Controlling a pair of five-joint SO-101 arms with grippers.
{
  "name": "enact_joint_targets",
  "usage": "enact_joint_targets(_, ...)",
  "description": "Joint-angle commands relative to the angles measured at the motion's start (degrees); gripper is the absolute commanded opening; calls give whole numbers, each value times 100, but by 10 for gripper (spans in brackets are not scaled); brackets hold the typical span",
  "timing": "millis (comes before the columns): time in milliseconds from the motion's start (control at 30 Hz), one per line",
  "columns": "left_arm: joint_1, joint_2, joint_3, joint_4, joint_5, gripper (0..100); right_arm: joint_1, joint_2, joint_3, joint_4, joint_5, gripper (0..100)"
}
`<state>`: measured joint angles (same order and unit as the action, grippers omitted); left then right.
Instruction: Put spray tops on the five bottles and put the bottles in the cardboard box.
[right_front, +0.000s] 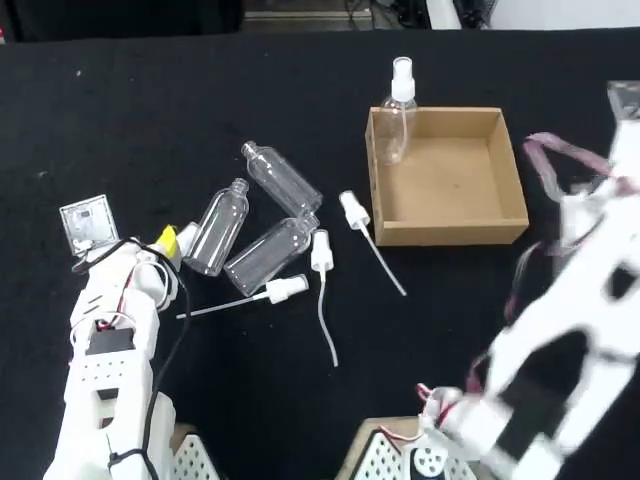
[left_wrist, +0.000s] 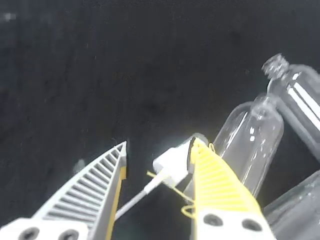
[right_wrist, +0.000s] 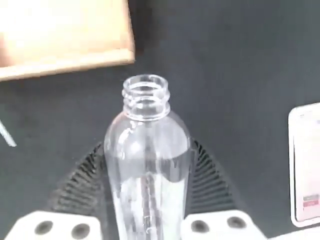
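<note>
Black worktop (right_front: 120, 100). Cardboard box (right_front: 450, 232) at one side, capped bottle (right_front: 398, 120) already standing in its corner. Right hand (right_wrist: 147, 150) clenched on uncapped bottle (right_wrist: 146, 105), neck pointing away from hand toward box edge. Three bare bottles (right_front: 268, 255) lying in loose cluster just beside left hand (left_wrist: 159, 145). Left hand half open, spray top (left_wrist: 172, 161) between fingers, hugging yellow one, tube trailing back toward wrist. Guessing squeeze comes next. Left arm way nearer other loose tops (right_front: 321, 250) too.
</note>
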<state>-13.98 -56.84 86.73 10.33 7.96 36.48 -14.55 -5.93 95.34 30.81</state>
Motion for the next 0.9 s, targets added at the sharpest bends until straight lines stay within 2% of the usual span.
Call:
enact_joint_targets(0, -13, -70, -338, 378, 44, 199, -747, -1807, 1051, -440, -413, 11)
enact_joint_targets(233, -48, -70, -400, 457, 35, 200, -2523, -3626, 2026, -607, -1266, 11)
enact_joint_targets(400, 84, -53, -760, 1108, -404, 199, -3886, -4136, 2563, -1002, -1662, 11)
enact_joint_targets(533, 84, -9, -1147, 1556, -431, 199, -4765, -4198, 3327, -1451, -2224, 11)
enact_joint_targets(600, 40, 0, -1393, 1785, -510, 200, -5011, -4207, 3591, -1653, -2242, 11)
enact_joint_targets(867, 13, 396, -3002, 3464, -1855, 199, -5327, -4207, 4251, -2189, -2259, 11)
